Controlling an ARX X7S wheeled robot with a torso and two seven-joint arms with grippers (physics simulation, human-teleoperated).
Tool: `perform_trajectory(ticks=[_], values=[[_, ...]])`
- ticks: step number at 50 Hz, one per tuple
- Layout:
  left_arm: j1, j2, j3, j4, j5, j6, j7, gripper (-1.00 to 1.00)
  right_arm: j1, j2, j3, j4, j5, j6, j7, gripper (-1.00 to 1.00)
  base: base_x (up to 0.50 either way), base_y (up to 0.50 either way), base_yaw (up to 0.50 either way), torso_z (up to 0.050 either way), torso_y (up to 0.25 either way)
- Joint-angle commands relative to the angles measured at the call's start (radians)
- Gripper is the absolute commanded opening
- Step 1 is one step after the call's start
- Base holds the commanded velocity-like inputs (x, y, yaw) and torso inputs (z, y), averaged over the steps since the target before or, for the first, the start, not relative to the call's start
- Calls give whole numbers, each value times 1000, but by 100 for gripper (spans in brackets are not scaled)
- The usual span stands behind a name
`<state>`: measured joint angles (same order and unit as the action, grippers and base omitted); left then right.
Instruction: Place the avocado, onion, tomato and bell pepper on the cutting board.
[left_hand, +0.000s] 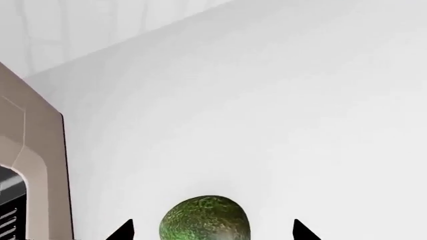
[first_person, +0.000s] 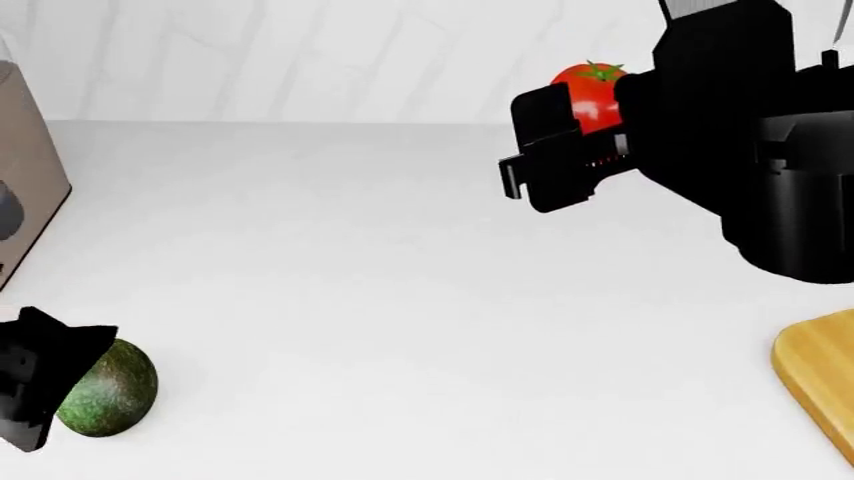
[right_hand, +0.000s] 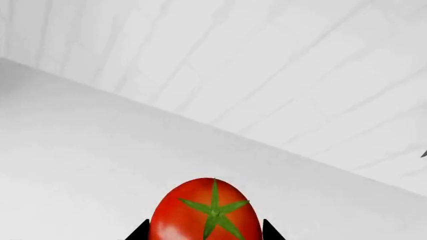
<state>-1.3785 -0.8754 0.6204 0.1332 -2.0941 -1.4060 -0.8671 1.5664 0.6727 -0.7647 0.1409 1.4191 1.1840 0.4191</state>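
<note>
Gripping the tomato (right_hand: 205, 212), the right gripper (first_person: 567, 150) has its jaws pinching the glossy red fruit from both sides, the green calyx facing the wrist camera and the dark finger tips showing flush against its flanks. In the head view that arm is raised above the white tabletop (first_person: 400, 290), the tomato peeking out behind the black jaw housing. The left gripper (left_hand: 212, 231) has its jaws spread, the two dark tips standing clear on either side of the avocado (left_hand: 205, 218), which rests on the tabletop between them without touching either. The cutting board (first_person: 821, 380) shows only as a tan corner at the right edge of the head view, well apart from both fruits.
</note>
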Motion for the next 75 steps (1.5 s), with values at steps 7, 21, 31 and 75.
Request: perform_trajectory(ticks=[7, 21, 31, 75], values=[[106, 24, -30, -19, 193, 10, 138, 100, -20, 5, -4, -14, -23, -8, -14, -100, 0, 0, 0, 0, 0], [170, -2, -36, 17, 279, 41, 189, 100, -20, 12, 3, -27, -3, -2, 3, -100, 0, 0, 0, 0, 0], [226, 13, -40, 38, 332, 88, 238, 100, -33, 7, -5, -29, -6, -10, -1, -100, 0, 0, 0, 0, 0], [360, 0, -33, 85, 472, 210, 338, -100, -50, 29, 5, -62, 26, -16, 38, -100, 0, 0, 0, 0, 0]])
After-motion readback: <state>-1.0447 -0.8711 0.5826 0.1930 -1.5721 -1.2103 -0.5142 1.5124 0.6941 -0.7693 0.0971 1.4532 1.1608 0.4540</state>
